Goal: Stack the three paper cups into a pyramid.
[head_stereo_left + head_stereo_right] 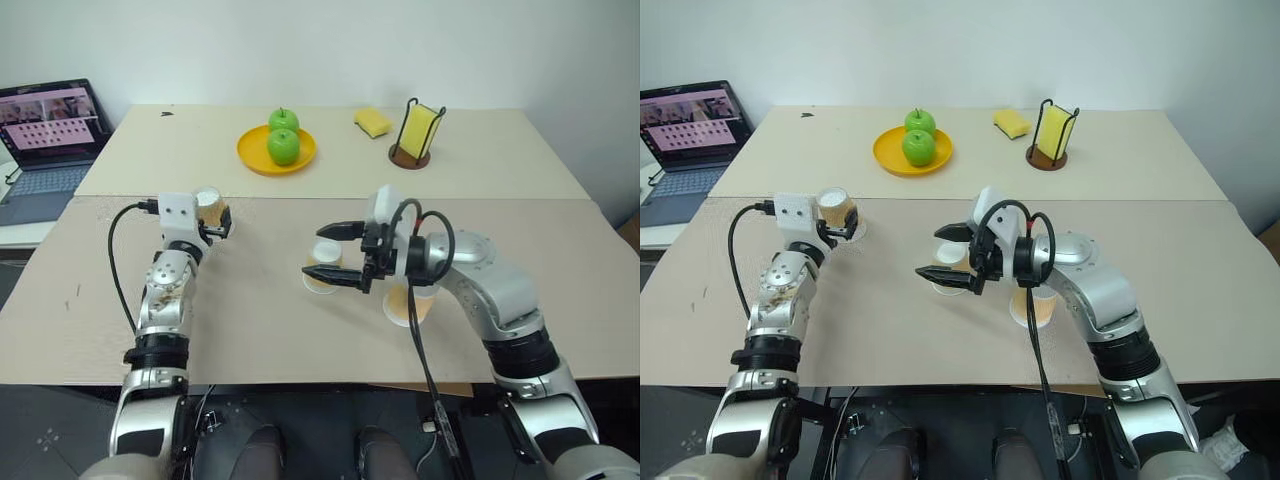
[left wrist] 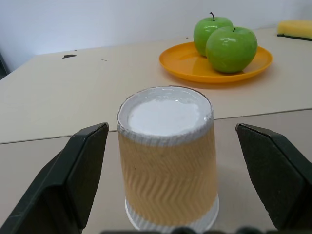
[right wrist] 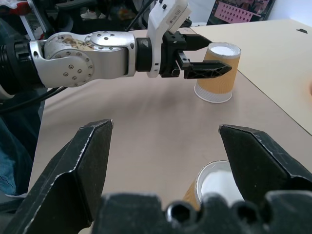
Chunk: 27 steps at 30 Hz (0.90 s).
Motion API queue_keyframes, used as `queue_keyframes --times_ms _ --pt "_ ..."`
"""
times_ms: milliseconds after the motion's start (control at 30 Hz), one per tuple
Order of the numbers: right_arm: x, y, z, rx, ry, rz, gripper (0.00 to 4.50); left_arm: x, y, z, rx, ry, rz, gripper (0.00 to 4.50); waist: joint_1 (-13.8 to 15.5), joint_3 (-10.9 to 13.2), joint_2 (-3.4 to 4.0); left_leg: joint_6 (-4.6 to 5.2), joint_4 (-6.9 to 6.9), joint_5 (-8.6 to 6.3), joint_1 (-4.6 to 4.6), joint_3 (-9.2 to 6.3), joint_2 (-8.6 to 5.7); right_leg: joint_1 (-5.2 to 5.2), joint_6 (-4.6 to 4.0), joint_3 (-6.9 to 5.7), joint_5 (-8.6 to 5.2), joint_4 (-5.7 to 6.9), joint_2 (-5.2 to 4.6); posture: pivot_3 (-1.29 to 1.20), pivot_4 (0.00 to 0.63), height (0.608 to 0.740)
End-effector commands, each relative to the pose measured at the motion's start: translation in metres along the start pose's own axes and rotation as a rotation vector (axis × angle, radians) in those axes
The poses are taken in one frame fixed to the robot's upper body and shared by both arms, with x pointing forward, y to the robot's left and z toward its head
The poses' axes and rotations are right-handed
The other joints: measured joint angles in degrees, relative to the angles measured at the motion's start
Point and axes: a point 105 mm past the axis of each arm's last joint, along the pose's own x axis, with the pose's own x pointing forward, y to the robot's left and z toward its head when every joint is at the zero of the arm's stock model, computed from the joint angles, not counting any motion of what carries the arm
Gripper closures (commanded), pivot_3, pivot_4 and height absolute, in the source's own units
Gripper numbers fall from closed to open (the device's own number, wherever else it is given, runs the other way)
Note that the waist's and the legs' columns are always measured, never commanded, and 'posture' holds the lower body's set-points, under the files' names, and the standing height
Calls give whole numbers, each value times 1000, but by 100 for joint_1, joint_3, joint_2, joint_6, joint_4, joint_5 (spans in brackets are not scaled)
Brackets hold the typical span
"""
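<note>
A: How far along is the pyramid?

B: Not started, by my reading; all 3 cups stand upside down on the table [image 1: 300, 330], each apart from the others, none stacked.

A: Where are they, taking the orange plate [image 1: 255, 152] as the mark?

B: Left to right: cup 1 [image 1: 210, 207] sits nearer the robot than the plate and a little to its left; cup 2 [image 1: 325, 266] is nearer still and a bit to the plate's right; cup 3 [image 1: 410, 303] is the farthest from the plate, nearer the robot and more to the right.

A: And the arms?

B: The left gripper [image 2: 168, 161] reaches forward, about level, its fingers [image 2: 83, 170] spread wide on either side of cup 1 without touching it; so nothing is held yet. The right gripper [image 1: 337, 252] is turned across toward the left, hanging over cup 2; its jaws stand apart and empty, with the cup below them.

A: What is left?

B: Everything, I judge: bring 2 cups side by side as the base; then set the 3rd on top.
</note>
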Motion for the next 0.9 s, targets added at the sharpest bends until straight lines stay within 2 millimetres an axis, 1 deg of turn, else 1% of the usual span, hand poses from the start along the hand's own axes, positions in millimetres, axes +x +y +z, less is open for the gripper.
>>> queue_keyframes --times_ms 33,233,400,500,533,567,600,667,767,833,867,900 --pt "-4 2 12 -42 -38 -8 382 12 8 17 -10 -46 1 45 3 0 0 0 0 0 0 0 0 0 0 -1 0 -1 0 0 150 732" --pt "-3 2 11 -40 -38 -9 382 21 8 9 -42 11 -24 45 -1 0 0 0 0 0 0 0 0 1 0 -2 0 1 0 0 150 732" --pt "-4 3 11 -40 -37 -13 382 23 8 8 -35 8 -38 45 -19 0 0 0 0 0 -1 -1 0 -1 0 -3 0 2 1 0 150 732" --pt "-4 3 11 -39 -35 -14 382 24 7 10 -15 -2 -47 786 -14 0 0 0 0 0 -1 -1 0 0 0 -3 0 2 1 0 150 732" --pt "-4 3 11 -39 -34 -14 382 24 6 10 -15 -3 -48 1197 -12 0 0 -1 0 0 -1 -1 0 0 0 -3 0 2 1 0 150 732" --pt "-4 3 10 -39 -34 -14 382 24 6 10 -11 -5 -50 1467 -12 0 0 -1 0 1 -1 -1 0 0 0 -3 0 2 1 0 150 732" --pt "-4 3 10 -39 -33 -14 382 25 6 11 -8 -9 -54 1857 -12 0 0 -1 0 0 -1 -1 0 0 0 -4 0 2 1 0 150 732" --pt "-4 3 10 -38 -32 -13 382 25 5 11 -1 -10 -58 2384 -14 0 0 -1 0 0 -1 -1 0 0 0 -4 0 3 1 0 150 732" --pt "-3 4 9 -37 -30 -12 382 25 6 13 7 -14 -65 2384 -15 0 0 -1 0 0 -2 -1 0 0 0 -4 0 4 1 0 150 732" --pt "-3 3 8 -37 -27 -13 382 25 3 20 -2 -43 -99 2384 -15 0 0 -1 0 0 -2 -1 0 0 0 -4 0 3 1 0 150 732" --pt "-3 3 8 -37 -25 -16 382 22 -4 29 -34 -78 -184 2384 -16 0 0 -1 0 1 -2 -1 0 0 0 -4 0 3 1 0 150 732" --pt "-3 2 8 -37 -24 -20 382 15 -15 37 -63 -109 -309 2384 -16 0 0 -1 0 1 -2 -1 0 -1 0 -4 0 3 1 0 150 732"
